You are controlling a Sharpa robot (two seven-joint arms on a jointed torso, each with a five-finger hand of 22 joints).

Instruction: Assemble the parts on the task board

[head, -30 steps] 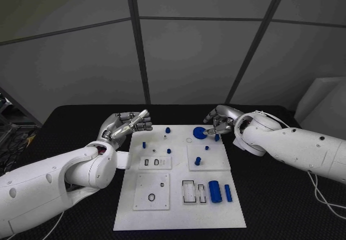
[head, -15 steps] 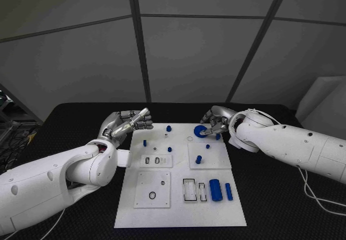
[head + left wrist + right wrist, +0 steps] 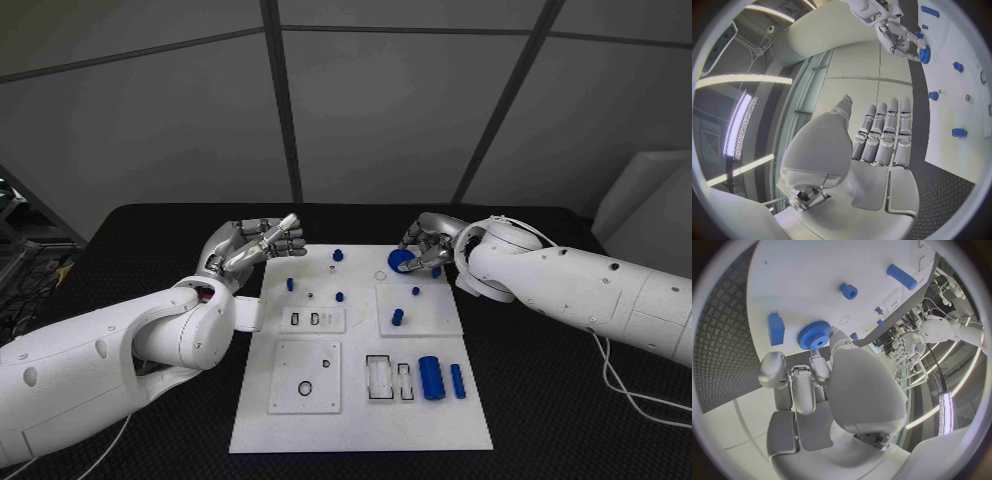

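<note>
The right robot hand (image 3: 427,246) is closing in on the blue gear (image 3: 400,261); the left robot hand (image 3: 260,243) is stretched out, holding nothing. Two blue rods (image 3: 443,380) wait loose.

Matt white task board (image 3: 361,400), seemingly plastic blue gear (image 3: 813,335), rough textured black table (image 3: 548,400).

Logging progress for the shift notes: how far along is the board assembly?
Early to midway. Several small blue pegs already stand on the task board. In hand: nothing yet; the right robot hand is closing in on the blue gear at the board's far edge. Left: two blue cylinders lying near the front slots. The left robot hand holds nothing.
</note>
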